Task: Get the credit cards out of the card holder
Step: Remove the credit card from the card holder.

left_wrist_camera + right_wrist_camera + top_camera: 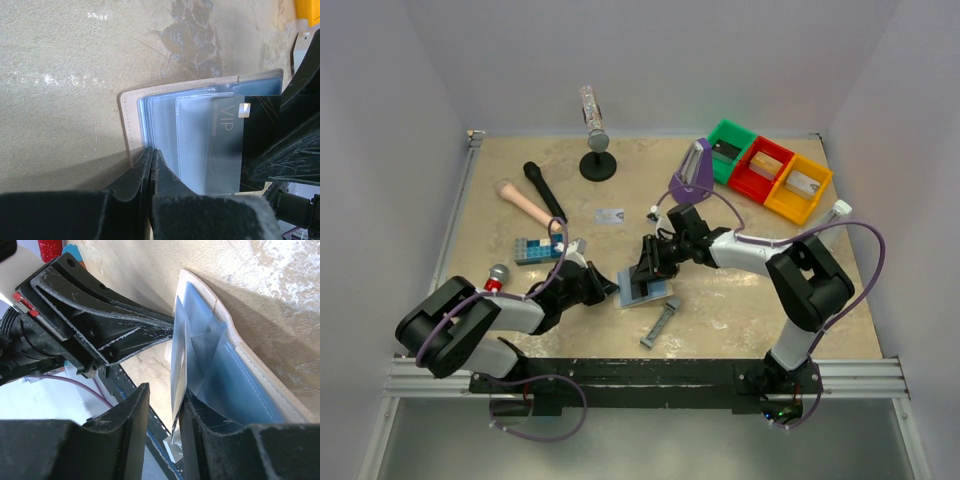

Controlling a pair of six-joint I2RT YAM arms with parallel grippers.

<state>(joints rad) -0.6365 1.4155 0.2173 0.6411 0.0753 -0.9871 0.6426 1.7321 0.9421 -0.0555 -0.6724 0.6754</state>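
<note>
The card holder (656, 293) lies open on the table, pale blue-grey inside with a tan rim. My left gripper (612, 287) is shut on its left edge; the left wrist view shows the jaws (151, 149) closed on the tan rim (131, 120). A black card (255, 125) printed "VIP" sticks partly out of a pocket. My right gripper (648, 272) hovers over the holder. In the right wrist view its jaws (162, 395) are open around that card (178, 360), which stands on edge against the right finger (200, 415), above the blue lining (240, 385). A silver-grey card (609, 216) lies loose farther back.
A narrow grey metal bar (660, 322) lies just in front of the holder. A blue studded brick (535, 248), a pink tube (525, 203) and a black microphone (545, 190) lie to the left. A round stand (597, 160), a purple piece (692, 175) and green, red and orange bins (760, 168) stand at the back.
</note>
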